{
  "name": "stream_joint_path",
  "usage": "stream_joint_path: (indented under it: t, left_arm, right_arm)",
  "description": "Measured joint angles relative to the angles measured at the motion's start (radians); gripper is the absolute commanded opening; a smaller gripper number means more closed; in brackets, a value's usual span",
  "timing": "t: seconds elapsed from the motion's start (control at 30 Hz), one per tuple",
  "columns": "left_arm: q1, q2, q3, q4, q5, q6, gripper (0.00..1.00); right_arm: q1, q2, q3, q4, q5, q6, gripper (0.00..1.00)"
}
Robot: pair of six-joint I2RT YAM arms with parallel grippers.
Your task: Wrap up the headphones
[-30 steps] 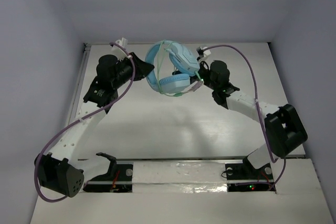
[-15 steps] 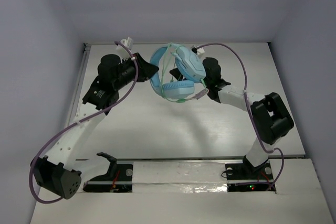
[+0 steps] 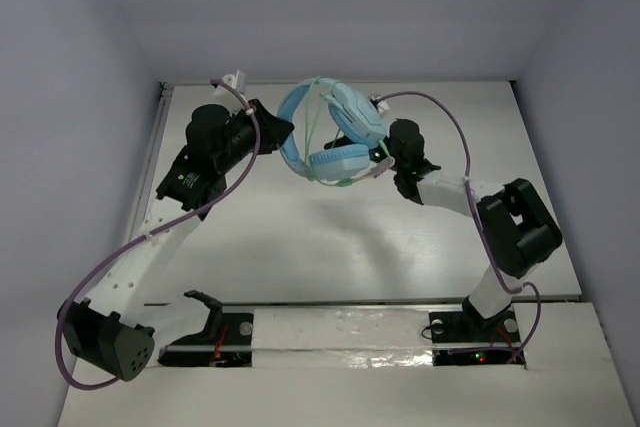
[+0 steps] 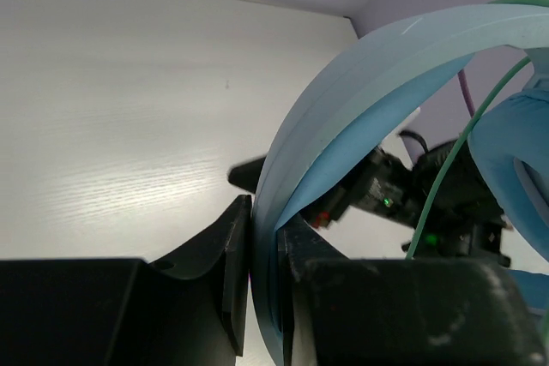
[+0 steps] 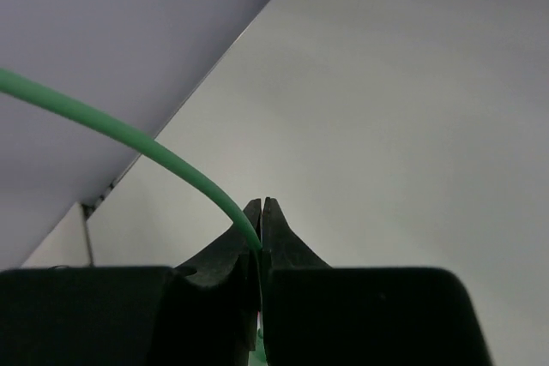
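My left claw (image 4: 264, 231) and my right claw (image 5: 260, 212) are matt black plastic, the left faintly speckled. The headphones (image 3: 352, 117) are smooth pale-blue plastic with a soft sheen; their thin cable (image 5: 129, 137) is smooth green plastic. The table (image 4: 129, 126) is white, finely wood-grained, slightly glossy.

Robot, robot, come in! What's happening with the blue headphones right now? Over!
Left gripper shut on headband. Right gripper shut on green cable. Headphones held up between them, cable partly looped round. Nothing in the way.
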Motion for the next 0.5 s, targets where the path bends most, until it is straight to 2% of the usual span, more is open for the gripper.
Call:
stream_joint_path:
  t: [0.3,0.5]
  left_arm:
    - [-0.001,-0.005,-0.019,0.032,-0.242,-0.002,0.00]
    - [-0.002,-0.011,-0.125,0.121,-0.369,-0.040,0.00]
  right_arm:
    - [0.000,-0.073,-0.105,0.042,-0.191,0.224,0.00]
    - [0.000,-0.134,-0.183,0.102,-0.229,0.343,0.00]
